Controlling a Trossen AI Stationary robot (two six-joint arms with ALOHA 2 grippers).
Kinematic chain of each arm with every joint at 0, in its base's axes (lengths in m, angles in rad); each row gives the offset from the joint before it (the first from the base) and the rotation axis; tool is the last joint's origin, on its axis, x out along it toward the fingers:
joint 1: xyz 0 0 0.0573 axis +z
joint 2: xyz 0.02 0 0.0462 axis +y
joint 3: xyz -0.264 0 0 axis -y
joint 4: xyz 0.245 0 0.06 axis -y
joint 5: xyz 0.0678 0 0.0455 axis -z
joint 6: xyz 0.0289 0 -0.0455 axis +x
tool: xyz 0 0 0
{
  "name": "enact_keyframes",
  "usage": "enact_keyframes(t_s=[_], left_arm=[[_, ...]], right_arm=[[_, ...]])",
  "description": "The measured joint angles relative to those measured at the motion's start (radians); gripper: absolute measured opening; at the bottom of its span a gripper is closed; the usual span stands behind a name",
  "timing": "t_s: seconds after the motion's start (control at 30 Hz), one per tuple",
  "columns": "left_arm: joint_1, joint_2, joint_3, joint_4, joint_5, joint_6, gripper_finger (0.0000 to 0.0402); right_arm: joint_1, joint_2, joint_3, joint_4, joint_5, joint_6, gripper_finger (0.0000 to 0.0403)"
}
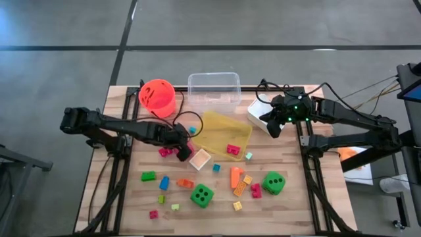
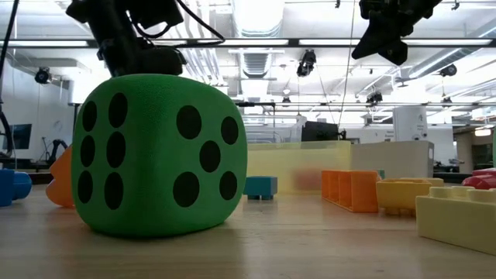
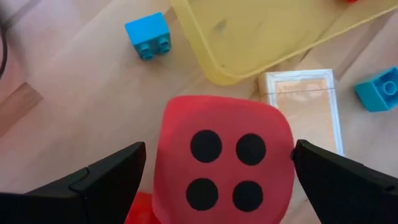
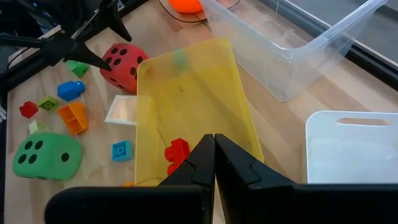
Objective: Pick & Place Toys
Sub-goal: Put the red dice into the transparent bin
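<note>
**Desk:** Left gripper (image 3: 214,180) — where is it, and what are its fingers doing?

**Photographer:** Spread wide, one dark finger on each side of the pink dotted die (image 3: 222,162), whose four-dot face is turned up toward the wrist. The wrist view does not settle whether either finger touches it. From above, the gripper (image 1: 179,141) sits low over the table beside the yellow tray (image 1: 220,125), with the die (image 1: 167,152) at its tip.

**Desk:** What lies around that gripper?

**Photographer:** Just past the die, a small white-rimmed square tray (image 3: 305,102) and the yellow tray's rounded corner (image 3: 249,43). A blue block (image 3: 148,35) sits off to one side, another blue block (image 3: 377,88) beyond the square tray.

**Desk:** And the right gripper?

**Photographer:** Fingers pressed together, empty. It (image 1: 273,127) hangs above the white tray (image 1: 258,113), at the yellow tray's far side from the left gripper. Below its tips, a red block (image 4: 177,152) lies in the yellow tray.

**Desk:** The other toys?

**Photographer:** Scattered on the wood nearer the table's front edge: two green dotted dice (image 1: 202,195) (image 1: 273,182), an orange block (image 1: 235,176) and smaller pieces. The orange bucket (image 1: 157,96) and clear tub (image 1: 213,88) stand behind the left gripper.
</note>
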Motion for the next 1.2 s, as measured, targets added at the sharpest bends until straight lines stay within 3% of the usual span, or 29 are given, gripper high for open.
enact_keyframes(t_s=[0.67,0.83,1.2], left_arm=[[0.000,0.000,0.040,-0.002,0.048,0.032,0.0400],[-0.001,0.000,0.039,0.003,0.163,-0.031,0.0400],[0.006,-0.001,0.039,-0.007,0.173,-0.120,0.0400]], right_arm=[[0.000,0.000,0.000,-0.001,0.000,0.010,0.0008],[0.000,0.000,0.000,-0.001,0.001,0.006,0.0008],[0.000,0.000,0.000,0.000,0.001,0.006,0.0008]])
